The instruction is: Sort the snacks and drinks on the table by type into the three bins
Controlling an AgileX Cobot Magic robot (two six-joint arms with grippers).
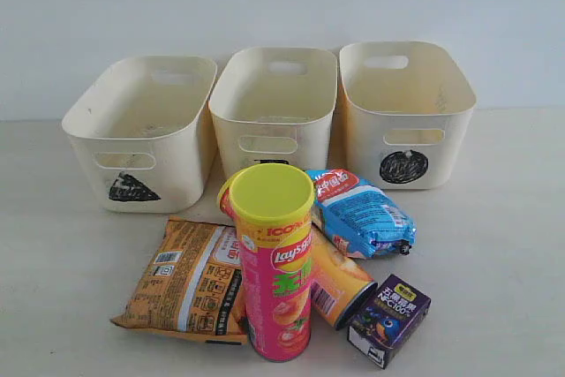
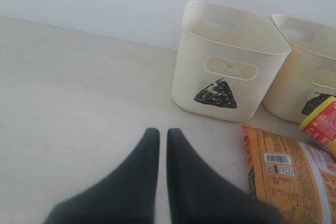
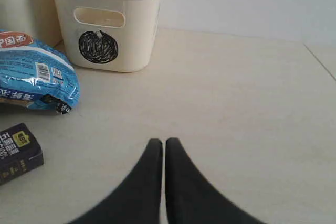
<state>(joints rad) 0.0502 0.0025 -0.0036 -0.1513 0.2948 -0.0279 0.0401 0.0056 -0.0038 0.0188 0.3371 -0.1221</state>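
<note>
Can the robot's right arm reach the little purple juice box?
Probably yes. The purple juice carton sits on the table close to the shut right gripper, with only bare surface between them. The jaws would need to open first.

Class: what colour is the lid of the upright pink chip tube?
Yellow-green; the lid shows best in the exterior view.

Pale bench [image 2: 68, 103]; dark left tool [image 2: 163, 134] above it, fingers drawn nearly together, nothing between. Beyond: cream triangle-marked bin [image 2: 231, 61], second bin [image 2: 310, 72] just beside it. Orange packet [image 2: 286, 182] lies flat nearby; chip tube [image 2: 323, 124] partly cut off.
</note>
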